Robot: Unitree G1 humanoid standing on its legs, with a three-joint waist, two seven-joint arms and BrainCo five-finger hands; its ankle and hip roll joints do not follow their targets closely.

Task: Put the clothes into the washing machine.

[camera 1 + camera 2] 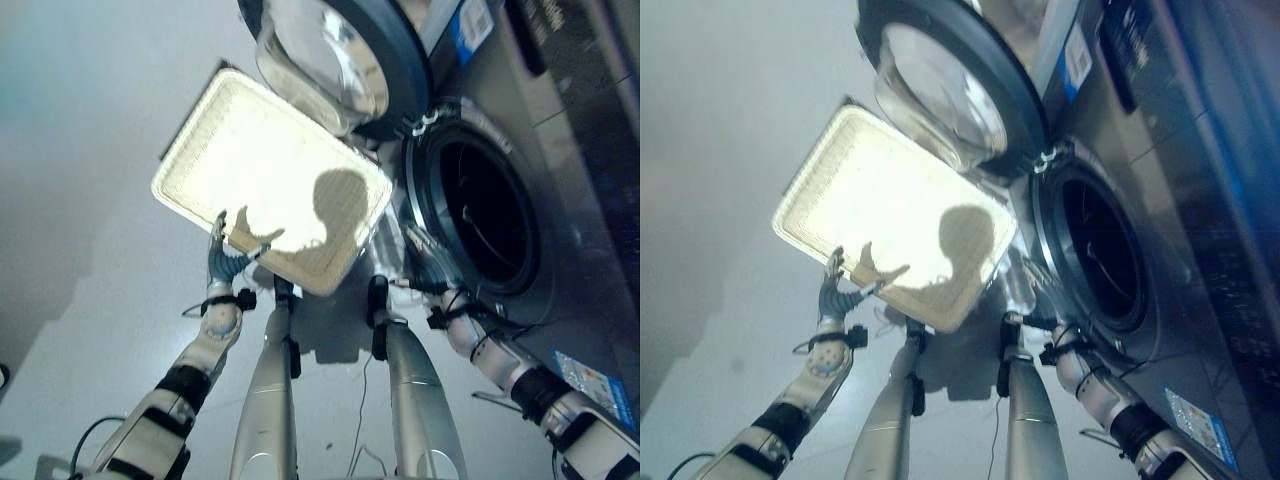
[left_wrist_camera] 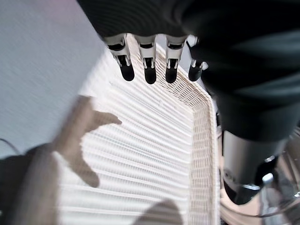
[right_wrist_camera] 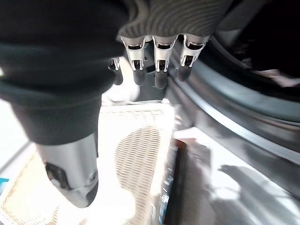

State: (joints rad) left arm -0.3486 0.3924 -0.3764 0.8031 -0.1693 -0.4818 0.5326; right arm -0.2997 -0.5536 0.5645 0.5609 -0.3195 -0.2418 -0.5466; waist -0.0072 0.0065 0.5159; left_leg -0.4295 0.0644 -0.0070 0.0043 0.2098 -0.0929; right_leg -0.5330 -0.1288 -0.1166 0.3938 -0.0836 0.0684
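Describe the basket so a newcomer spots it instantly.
Start at the grey front-loading washing machine with its round door swung open. Raised off the floor just below that door lies the basket: a white, rectangular, woven tray, empty, the only pale, flat-sided thing beside the dark round drum opening.

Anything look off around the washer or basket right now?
The white basket raised off the floor beside the washing machine holds no clothes. The door stands open. Left hand is at the basket's rim, right hand by the drum opening; both hold nothing.
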